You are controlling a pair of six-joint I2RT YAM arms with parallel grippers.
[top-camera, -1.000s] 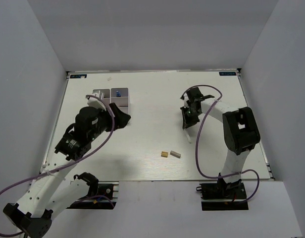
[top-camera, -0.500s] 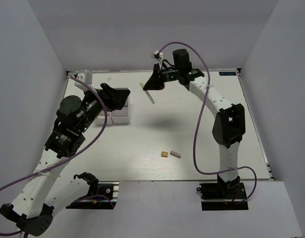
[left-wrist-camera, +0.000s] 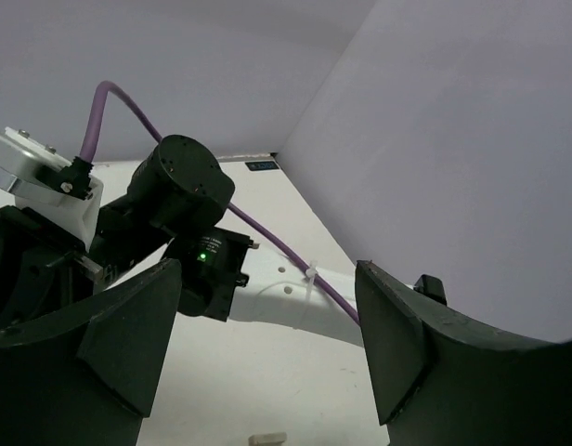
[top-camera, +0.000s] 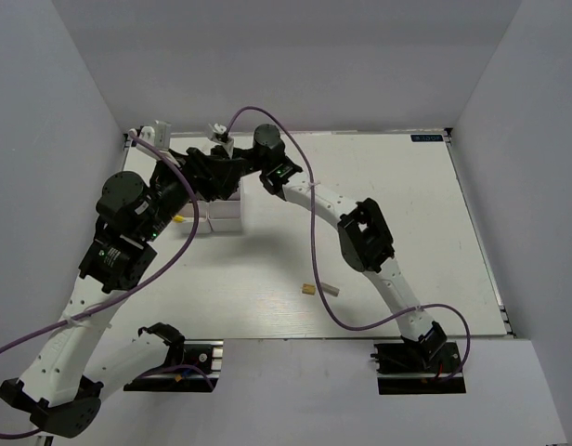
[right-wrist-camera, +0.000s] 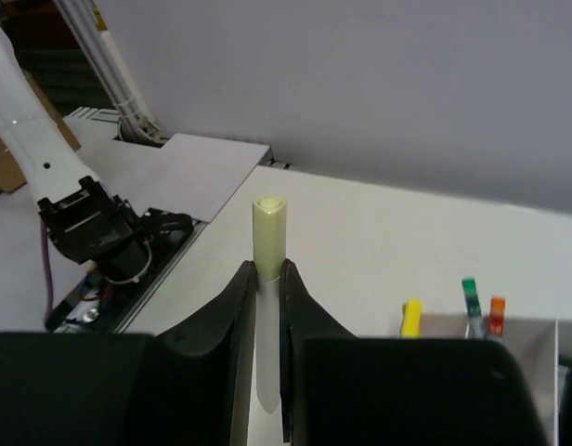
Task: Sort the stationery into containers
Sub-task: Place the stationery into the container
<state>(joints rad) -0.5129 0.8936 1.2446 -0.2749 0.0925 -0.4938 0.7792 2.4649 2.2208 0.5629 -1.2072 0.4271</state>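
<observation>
The right gripper point(right-wrist-camera: 267, 271) was pinched nearly closed on a thin white stick point(right-wrist-camera: 268, 232), whose yellow tip poked out past the fingers. Its arm reached across to the far-left of the table point(top-camera: 379, 214), beside the white compartment tray point(top-camera: 227, 219) — coloured pen tips point(right-wrist-camera: 469, 293) stood in it. The left gripper point(left-wrist-camera: 267, 279) hovered close by, jaws spread wide, holding nothing. A tan eraser point(top-camera: 308, 289) and a grey eraser point(top-camera: 331, 290) lay side by side — well apart from the tray.

from above most of the tray point(top-camera: 227, 219) is covered, and the stick's point(right-wrist-camera: 268, 279) lower end shows up close between the fingers point(right-wrist-camera: 232, 316).
</observation>
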